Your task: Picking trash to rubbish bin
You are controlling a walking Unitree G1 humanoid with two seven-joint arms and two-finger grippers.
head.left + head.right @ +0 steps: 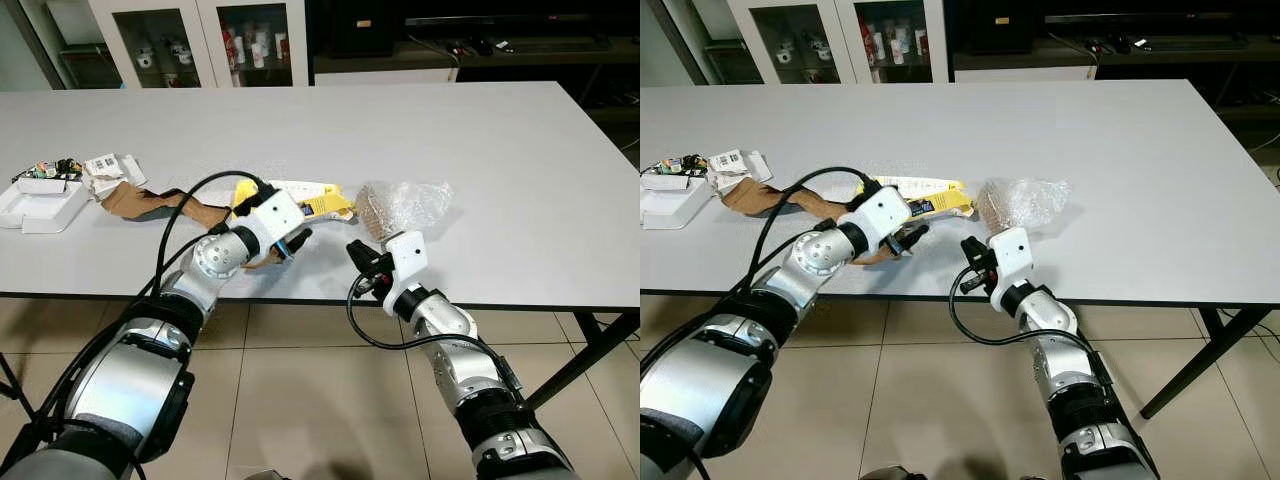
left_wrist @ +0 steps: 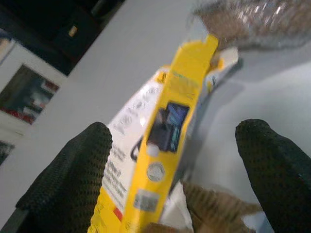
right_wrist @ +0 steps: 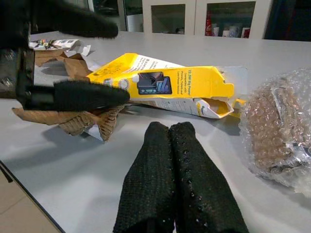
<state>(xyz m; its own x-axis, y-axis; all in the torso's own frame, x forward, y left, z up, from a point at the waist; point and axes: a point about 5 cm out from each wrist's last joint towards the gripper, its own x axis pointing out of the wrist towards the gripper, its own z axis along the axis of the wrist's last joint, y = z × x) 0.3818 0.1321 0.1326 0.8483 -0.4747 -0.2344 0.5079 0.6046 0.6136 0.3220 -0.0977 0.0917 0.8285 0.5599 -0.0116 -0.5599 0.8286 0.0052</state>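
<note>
A flattened yellow and white carton (image 1: 318, 201) lies on the grey table (image 1: 400, 130) near its front edge. My left gripper (image 1: 293, 243) is open just in front of the carton's near end, its fingers (image 2: 73, 179) spread on either side of the carton (image 2: 170, 131) and holding nothing. Torn brown cardboard (image 1: 150, 203) lies under and to the left of that gripper. A wad of bubble wrap (image 1: 405, 205) sits to the right of the carton. My right gripper (image 1: 362, 262) hovers at the table's front edge, shut and empty, its fingers (image 3: 177, 184) pointing at the carton (image 3: 165, 85).
A white tray (image 1: 40, 205) with small scraps rests at the table's left edge, with a labelled paper piece (image 1: 105, 168) beside it. Glass-door cabinets (image 1: 200, 40) stand behind the table. Tiled floor (image 1: 300, 380) lies below the front edge.
</note>
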